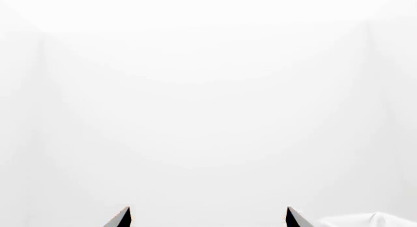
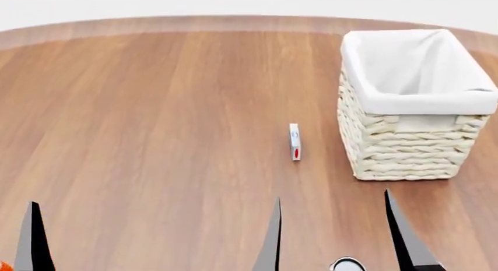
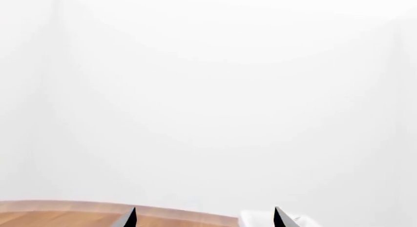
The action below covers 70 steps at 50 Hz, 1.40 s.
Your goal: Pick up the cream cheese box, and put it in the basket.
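Nothing of the task looks done yet: the pick-up, the carry and the drop all remain.

The wooden surface (image 2: 155, 137) fills the head view, its curved far edge running across the top.

The basket (image 2: 404, 145) stands upright toward the far right part of the surface, near its right edge. What shows of its white-lined inside holds nothing; the near inner wall hides part of the bottom.

The right tool (image 2: 333, 236) shows two dark fingertips at the near edge, spread well apart and holding nothing. The left tool (image 2: 32, 239) shows one dark tip in the head view; its wrist view shows two tips spread apart with nothing between them, so it too is released.

The cream cheese box (image 2: 295, 141) stands on its thin edge near the middle of the surface, just beside the basket's left wall, apart from it and from both tools.
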Tool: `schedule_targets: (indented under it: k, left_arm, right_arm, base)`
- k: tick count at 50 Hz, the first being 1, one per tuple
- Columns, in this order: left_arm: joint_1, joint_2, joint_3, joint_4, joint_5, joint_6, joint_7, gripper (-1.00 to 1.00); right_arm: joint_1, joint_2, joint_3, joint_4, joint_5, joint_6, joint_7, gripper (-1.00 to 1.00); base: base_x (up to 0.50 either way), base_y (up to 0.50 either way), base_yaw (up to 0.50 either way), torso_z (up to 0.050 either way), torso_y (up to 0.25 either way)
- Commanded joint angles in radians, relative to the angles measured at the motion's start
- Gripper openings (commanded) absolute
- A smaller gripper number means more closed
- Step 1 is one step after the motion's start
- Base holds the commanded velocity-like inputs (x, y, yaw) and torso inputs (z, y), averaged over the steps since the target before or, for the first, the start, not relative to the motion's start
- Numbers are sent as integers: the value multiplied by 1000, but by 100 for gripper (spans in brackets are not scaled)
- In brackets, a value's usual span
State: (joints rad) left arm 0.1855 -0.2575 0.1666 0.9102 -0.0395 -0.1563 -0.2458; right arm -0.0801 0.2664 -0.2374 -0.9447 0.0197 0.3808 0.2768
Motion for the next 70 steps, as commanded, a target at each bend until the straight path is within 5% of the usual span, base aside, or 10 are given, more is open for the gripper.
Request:
schedule_targets:
  k: [1,70]
  left_arm:
    - [-3,-10,4,-7,-1,5,-9,100]
    - [-10,-59,31,-4,-33,11,-66,100]
  right_arm:
    - [1,6,-4,-1,3,0,7,100]
    - [16,41,-42,15,-1,4,53,100]
  base:
    - [340,0,0,0,0]
    - [337,0,0,0,1]
